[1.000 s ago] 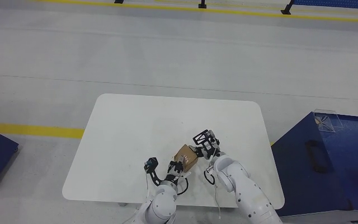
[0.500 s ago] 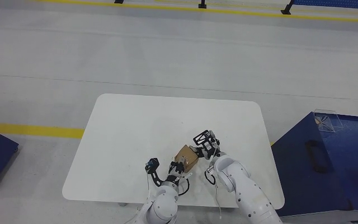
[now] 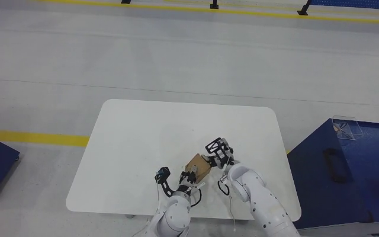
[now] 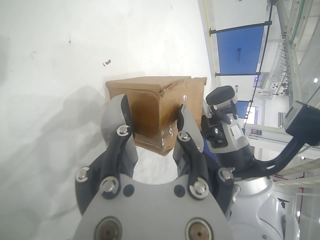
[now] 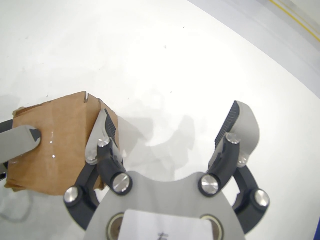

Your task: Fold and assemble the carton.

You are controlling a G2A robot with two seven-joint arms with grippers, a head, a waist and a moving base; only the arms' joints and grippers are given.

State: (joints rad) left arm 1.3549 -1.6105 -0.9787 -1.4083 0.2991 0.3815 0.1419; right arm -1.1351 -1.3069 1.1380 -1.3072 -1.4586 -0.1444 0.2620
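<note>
Near the front edge of the bench [image 3: 130, 148], the left claw [image 4: 153, 108] grips one top edge of the brown carton [image 4: 147, 88], with a pad on each adjoining face, apparently to steady it. Just beyond, the right claw [image 5: 170, 111] stands wide apart. One of its fingers [image 5: 106, 126] lies against the carton's side wall and the other is over bare bench, judged a brace for squaring the walls. A panel projects past the far corner, so assembly is judged unfinished.
</note>
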